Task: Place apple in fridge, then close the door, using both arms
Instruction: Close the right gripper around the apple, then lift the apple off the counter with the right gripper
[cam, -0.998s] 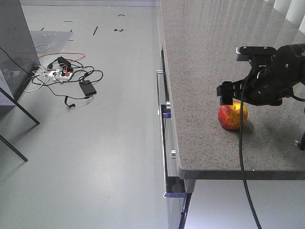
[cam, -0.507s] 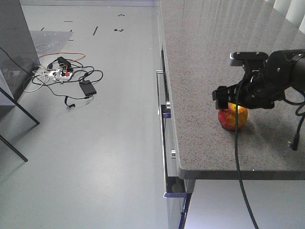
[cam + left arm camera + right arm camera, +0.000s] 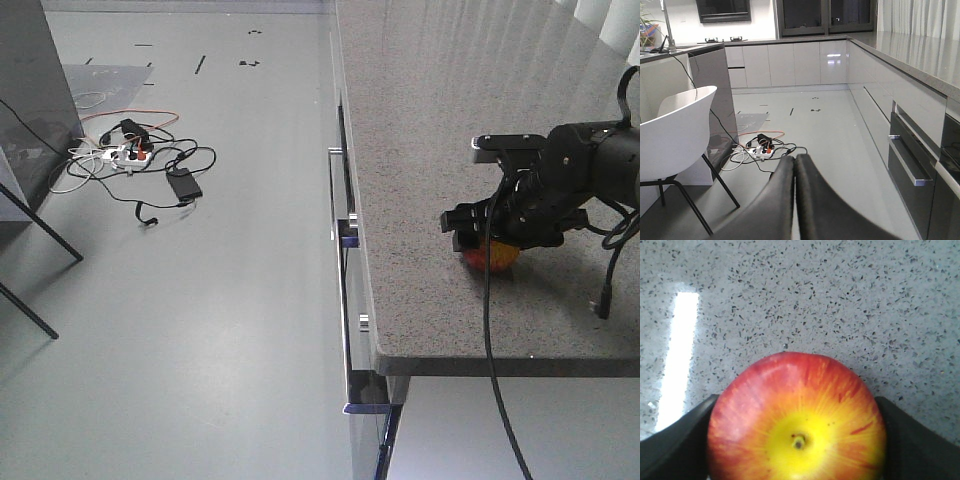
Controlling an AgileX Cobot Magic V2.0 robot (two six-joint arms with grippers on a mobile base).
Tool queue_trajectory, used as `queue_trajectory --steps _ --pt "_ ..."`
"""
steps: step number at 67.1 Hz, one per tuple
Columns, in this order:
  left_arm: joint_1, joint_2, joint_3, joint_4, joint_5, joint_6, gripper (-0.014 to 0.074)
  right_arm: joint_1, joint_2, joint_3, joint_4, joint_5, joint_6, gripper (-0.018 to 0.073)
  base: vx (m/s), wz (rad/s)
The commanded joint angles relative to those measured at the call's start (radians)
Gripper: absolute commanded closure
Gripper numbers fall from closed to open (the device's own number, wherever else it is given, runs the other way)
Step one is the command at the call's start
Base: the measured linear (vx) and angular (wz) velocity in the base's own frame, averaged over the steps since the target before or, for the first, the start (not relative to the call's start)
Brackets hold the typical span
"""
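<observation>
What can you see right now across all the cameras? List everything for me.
apple: one, red and yellow, on the counter
counter: one, grey speckled, right side of the front view
cables: one tangle, black, white and orange, on the floor
chair: one, white with black legs, left in the left wrist view
cupboards: a row, pale grey, along the far wall
curtain: one, white, behind the counter at the far right
left gripper: one, black, fingers together, holding nothing
right gripper: one, black, a finger on each side of the apple; grip unclear
</observation>
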Motion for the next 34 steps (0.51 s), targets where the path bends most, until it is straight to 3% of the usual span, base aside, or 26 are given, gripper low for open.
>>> queue_trajectory --steps 1,16,27,34 --pt "-0.003 -0.016 0.015 -0.001 -0.066 -0.001 0.0604 -0.005 -0.063 -0.033 -0.004 -0.028 -0.034 0.0197 0.00 0.00" --pt "-0.003 -0.016 0.015 -0.001 -0.066 -0.001 0.0604 0.000 -0.197 -0.081 0.101 0.006 -0.130 0.0395 0.00 0.00" --pt "-0.003 -0.016 0.015 -0.001 -0.066 -0.001 0.0604 0.008 -0.357 -0.084 0.234 0.016 -0.223 0.0451 0.00 0.00" --pt "-0.003 -0.016 0.015 -0.001 -0.066 -0.001 0.0604 0.008 -0.431 -0.084 0.269 0.019 -0.237 0.0458 0.00 0.00"
